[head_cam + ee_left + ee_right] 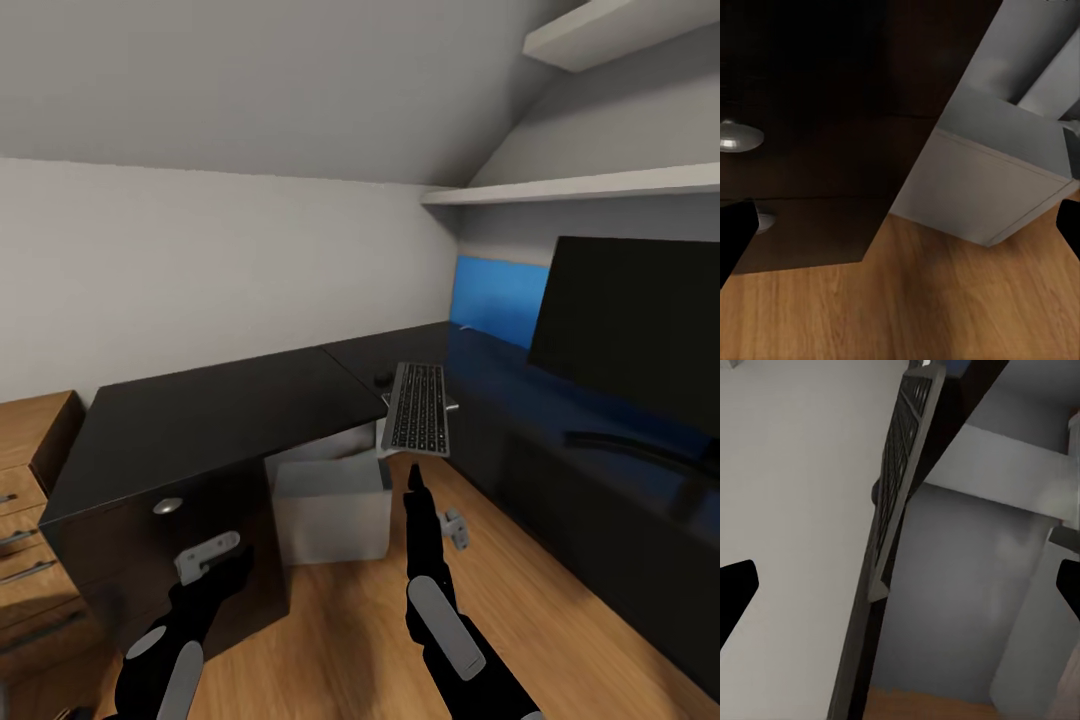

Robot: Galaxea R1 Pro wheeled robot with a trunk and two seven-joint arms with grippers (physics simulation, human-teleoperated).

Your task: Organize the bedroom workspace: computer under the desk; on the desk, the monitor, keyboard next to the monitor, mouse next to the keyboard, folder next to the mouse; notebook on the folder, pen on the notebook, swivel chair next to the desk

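**Keyboard hanging off the worktop's inner corner**

I'm looking at the keyboard (417,408) lying on the black worktop (220,415), its long axis running away from me, near end overhanging the edge. The computer (333,510) is sitting on the floor under the worktop, beside the drawer unit (160,545). The monitor (635,330) is standing upright on the right wing. My right end effector (414,480) is pointing up below the keyboard; I'm seeing its fingers spread in the wrist view. The left end effector (208,556) is also spread, facing the drawers.
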